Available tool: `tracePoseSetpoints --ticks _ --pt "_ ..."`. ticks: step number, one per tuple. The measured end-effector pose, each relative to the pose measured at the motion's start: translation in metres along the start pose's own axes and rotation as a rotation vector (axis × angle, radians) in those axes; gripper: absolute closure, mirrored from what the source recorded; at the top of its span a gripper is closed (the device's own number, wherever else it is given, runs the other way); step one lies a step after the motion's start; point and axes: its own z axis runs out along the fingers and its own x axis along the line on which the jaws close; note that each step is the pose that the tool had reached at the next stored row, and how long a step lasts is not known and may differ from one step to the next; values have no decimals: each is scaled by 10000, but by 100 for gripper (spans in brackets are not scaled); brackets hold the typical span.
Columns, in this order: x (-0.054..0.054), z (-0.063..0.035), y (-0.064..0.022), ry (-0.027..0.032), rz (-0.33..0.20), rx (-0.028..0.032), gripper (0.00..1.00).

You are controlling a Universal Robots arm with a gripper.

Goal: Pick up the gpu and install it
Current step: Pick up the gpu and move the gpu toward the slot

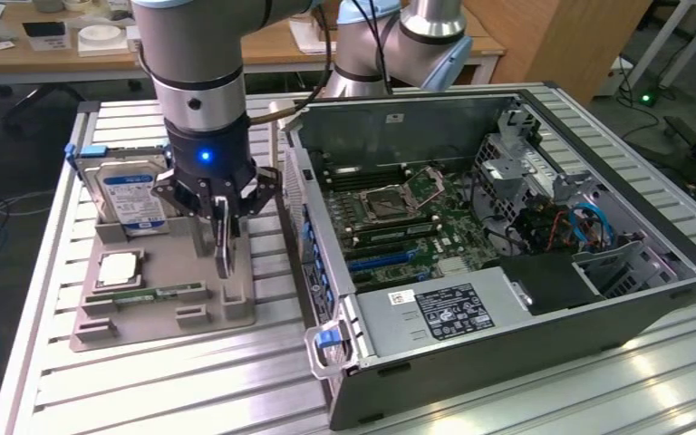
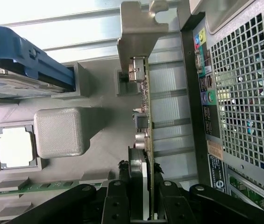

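The gpu (image 2: 146,116) is a thin card standing on edge over the grey parts holder (image 1: 167,317), beside the open computer case (image 1: 493,227). Its silvery end bracket (image 2: 139,28) is at the end away from my fingers, and it is hidden behind the gripper in the exterior view. My gripper (image 1: 221,237) comes straight down on the card. In the wrist view the gripper (image 2: 141,198) has one black finger (image 2: 117,196) on each face of the card, shut on it. I cannot tell whether the card's lower edge rests in the holder.
On the holder, a hard drive with a blue label (image 1: 130,195) stands at the back, with a processor (image 1: 119,269) and a green memory stick (image 1: 142,294) in front. The case holds the motherboard (image 1: 409,227) and a power supply (image 1: 439,313). Its perforated rear panel (image 2: 244,93) is close to the card.
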Motion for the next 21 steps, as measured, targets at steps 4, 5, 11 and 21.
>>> tracePoseSetpoints --ticks 4,5,11,21 --pt "0 0 0 0 0 1 72" --pt "0 0 0 0 0 1 72" --pt "0 -18 0 3 0 1 72" --pt "-2 -382 14 4 1 -20 72"
